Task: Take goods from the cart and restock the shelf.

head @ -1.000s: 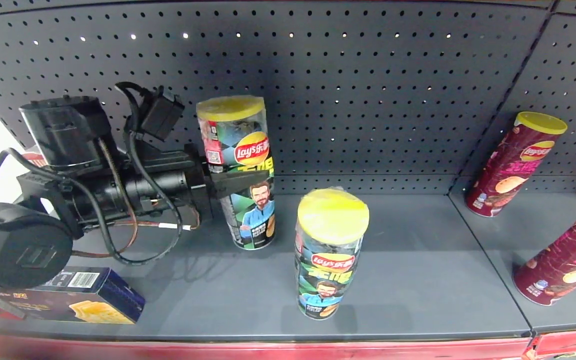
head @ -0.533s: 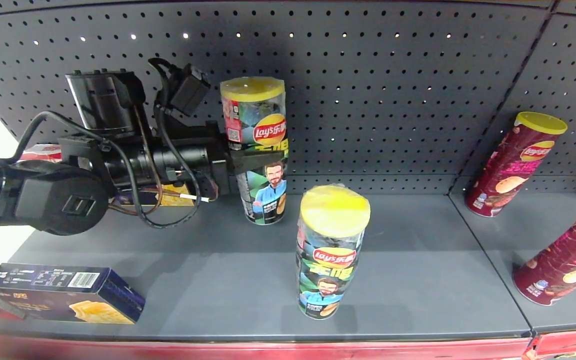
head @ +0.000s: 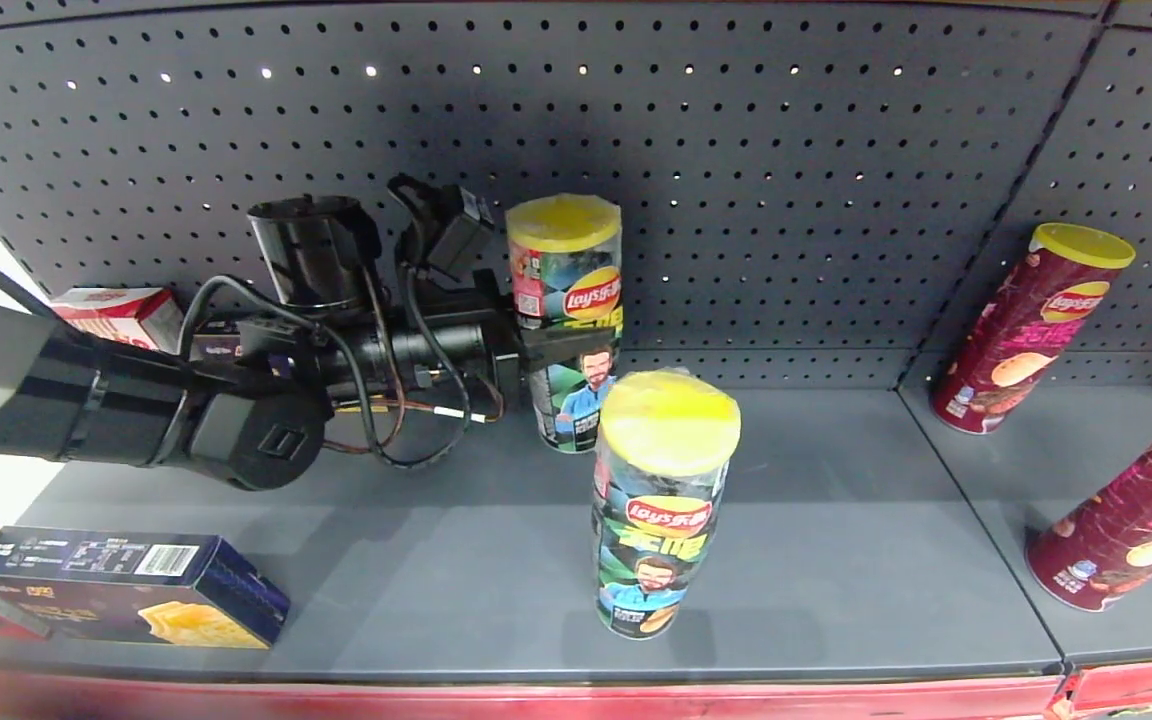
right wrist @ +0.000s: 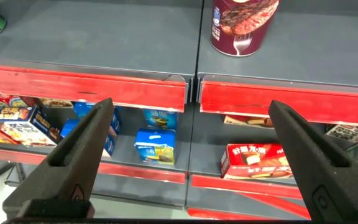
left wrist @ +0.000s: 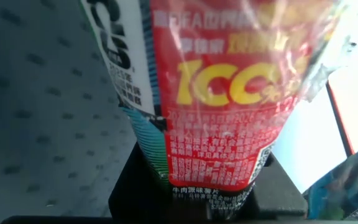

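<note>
A tall chip can with a yellow lid stands upright near the pegboard at the back of the grey shelf. My left gripper is shut on its middle from the left. Whether its base touches the shelf I cannot tell. In the left wrist view the can's red label is close up, with the left gripper clamped on the can's middle. A matching can stands just in front and slightly to the right. My right gripper is open and holds nothing, facing the shelf's red front edge.
Two maroon chip cans stand on the right shelf section. A blue box lies at the front left, a white-and-red box at the back left. One of the maroon cans and lower shelves with boxes face the right wrist.
My left arm has carried the can rightward and deeper toward the pegboard, first lifting it, then lowering it behind the front can. Nothing else on the shelf moved.
</note>
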`<state>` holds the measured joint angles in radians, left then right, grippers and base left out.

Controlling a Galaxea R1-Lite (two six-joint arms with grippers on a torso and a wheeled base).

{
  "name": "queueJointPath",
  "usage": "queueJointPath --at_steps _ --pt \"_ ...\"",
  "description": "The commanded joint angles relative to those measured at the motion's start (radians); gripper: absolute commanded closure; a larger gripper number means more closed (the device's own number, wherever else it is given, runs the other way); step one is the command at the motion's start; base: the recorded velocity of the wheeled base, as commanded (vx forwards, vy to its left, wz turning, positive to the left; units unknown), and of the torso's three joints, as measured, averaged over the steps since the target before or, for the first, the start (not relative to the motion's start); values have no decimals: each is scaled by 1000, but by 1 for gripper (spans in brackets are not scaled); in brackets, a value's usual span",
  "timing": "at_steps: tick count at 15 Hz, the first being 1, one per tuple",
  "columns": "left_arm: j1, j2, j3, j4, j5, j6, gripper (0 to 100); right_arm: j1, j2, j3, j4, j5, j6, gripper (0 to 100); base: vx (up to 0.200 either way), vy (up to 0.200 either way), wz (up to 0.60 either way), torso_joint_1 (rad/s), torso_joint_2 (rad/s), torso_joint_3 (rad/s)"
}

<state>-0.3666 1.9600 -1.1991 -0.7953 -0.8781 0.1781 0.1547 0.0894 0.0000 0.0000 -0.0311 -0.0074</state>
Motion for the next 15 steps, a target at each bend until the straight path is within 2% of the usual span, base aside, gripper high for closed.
queueJointPath --at_steps 1,13,14,15 --pt "-9 31 -2 1 1 0 100 0 3 0 0 0 0 0 0 0 0 0 0 0" --pt "-17 102 3 -2 -4 6 100 0 3 0 0 0 0 0 0 0 0 0 0 0" --pt "-17 106 -2 -2 -4 4 0 0 3 0 0 -1 0 0 0 0 0 0 0 0" --pt "-17 105 3 -2 -2 3 0 0 3 0 0 -1 0 0 0 0 0 0 0 0"
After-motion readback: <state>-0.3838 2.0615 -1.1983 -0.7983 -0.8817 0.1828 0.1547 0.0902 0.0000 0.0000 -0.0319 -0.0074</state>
